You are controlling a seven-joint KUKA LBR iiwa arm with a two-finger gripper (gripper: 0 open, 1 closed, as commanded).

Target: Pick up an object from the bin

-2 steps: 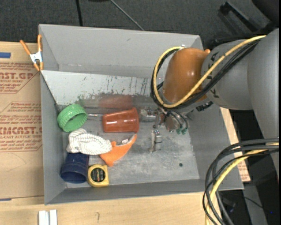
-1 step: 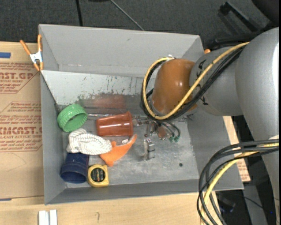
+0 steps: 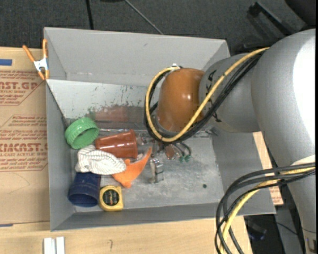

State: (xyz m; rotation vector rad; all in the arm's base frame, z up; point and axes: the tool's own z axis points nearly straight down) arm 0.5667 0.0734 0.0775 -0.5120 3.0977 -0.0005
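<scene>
I have the gripper low in the middle of the bin, under the arm's orange cover. Grip state: can't tell from this angle. Nearest thing is the orange wedge, just left of the gripper, tip pointing up toward it; touching or not, can't tell. Red cup lies on its side just above the wedge. White cloth sits left of the wedge, green lid above it. Blue cup and yellow tape sit side by side in the bottom-left corner.
</scene>
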